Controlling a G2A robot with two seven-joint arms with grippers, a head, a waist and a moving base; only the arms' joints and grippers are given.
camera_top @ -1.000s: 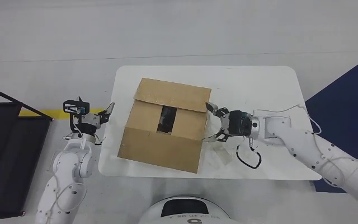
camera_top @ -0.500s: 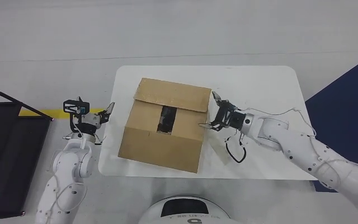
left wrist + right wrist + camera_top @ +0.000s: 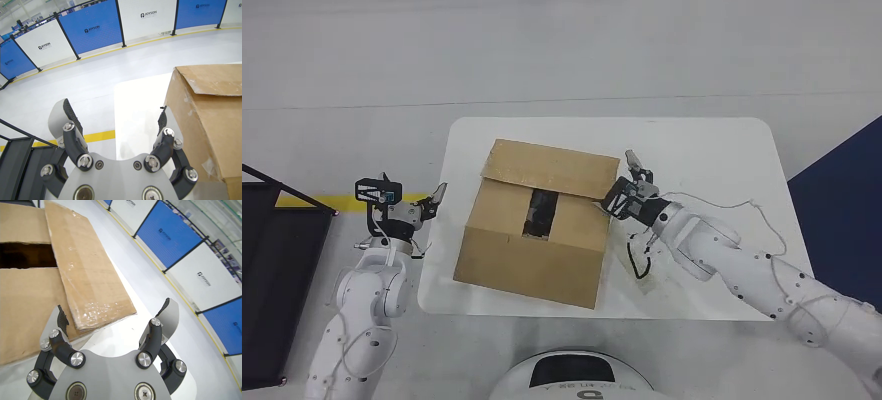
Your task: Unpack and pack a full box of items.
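White table [image 3: 712, 150]; box [image 3: 542, 245] beside right gripper [image 3: 621, 180]

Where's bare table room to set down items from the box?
Widest bare table: right of the box, past the right hand, to the far corner. Crowded: narrow strip between box and left edge, by the left hand.

Bright even light, soft shadows, glare on box [image 3: 88, 306] tape (wrist views bowed at edges)
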